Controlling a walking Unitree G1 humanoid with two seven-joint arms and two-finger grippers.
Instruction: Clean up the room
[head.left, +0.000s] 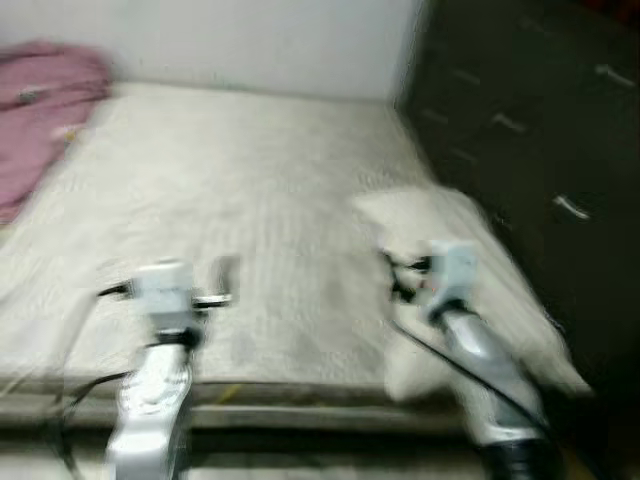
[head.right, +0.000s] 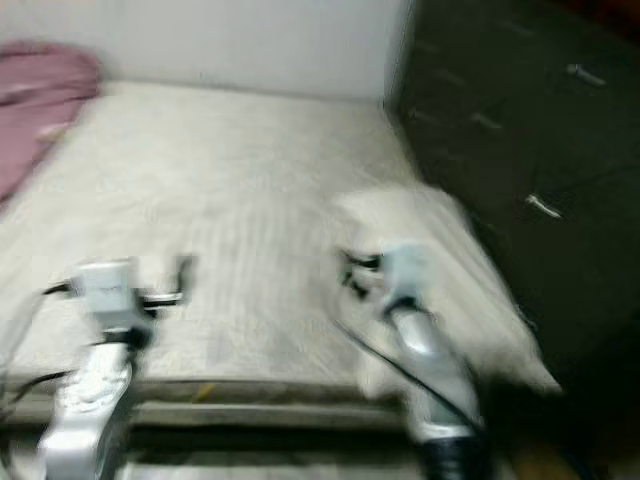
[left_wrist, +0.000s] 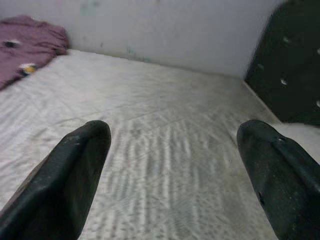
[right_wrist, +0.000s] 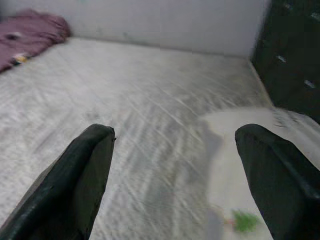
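Both pincers spread wide over a bare quilted mattress (head.left: 250, 200).
Left pincer (left_wrist: 175, 170) and right pincer (right_wrist: 175, 170) empty; white pillow (head.left: 450, 230) centre right, crumpled pink blanket (head.left: 40, 100) upper left.

A home bedroom: bare mattress (head.left: 230, 200), pink blanket (head.left: 35, 100), dark headboard (head.left: 540, 130)

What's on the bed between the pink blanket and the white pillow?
Just bare mattress between the pink blanket and the white pillow, in the left eye view.
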